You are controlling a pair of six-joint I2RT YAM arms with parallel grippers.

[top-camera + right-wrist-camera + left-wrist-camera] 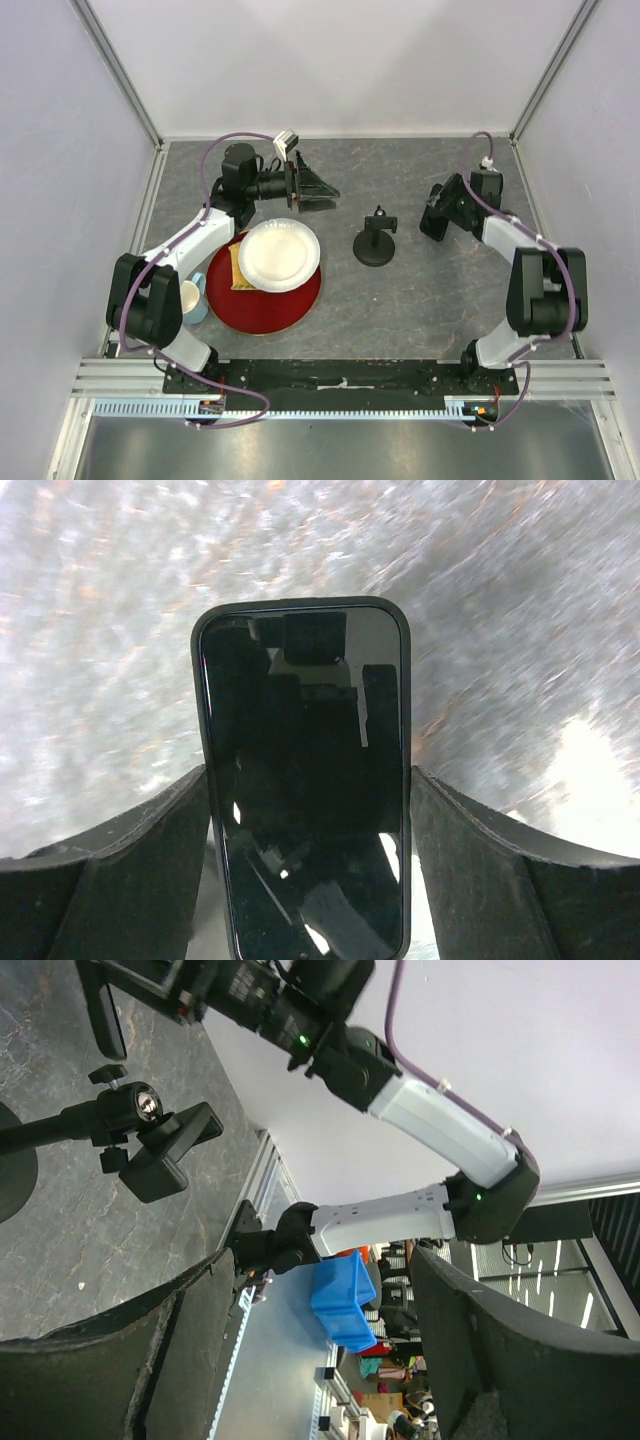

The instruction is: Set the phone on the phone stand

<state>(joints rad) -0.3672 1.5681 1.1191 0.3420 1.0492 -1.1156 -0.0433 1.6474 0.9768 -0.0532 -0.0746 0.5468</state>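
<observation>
You're at transport: right gripper (436, 214) grips the phone (305, 780), left gripper (325, 191) wide and empty; next, align over the phone stand (375, 241) cradle.

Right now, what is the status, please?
Left gripper open, empty. Right gripper clamps glossy black flat phone. Black disc-base phone stand unoccupied; path clear.

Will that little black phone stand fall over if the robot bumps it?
Probably, if bumped high: the phone stand has a thin post with a chunky cradle on top. Its wide round base likely steadies gentle nudges. It looks stiff and shouldn't roll while upright.
</observation>
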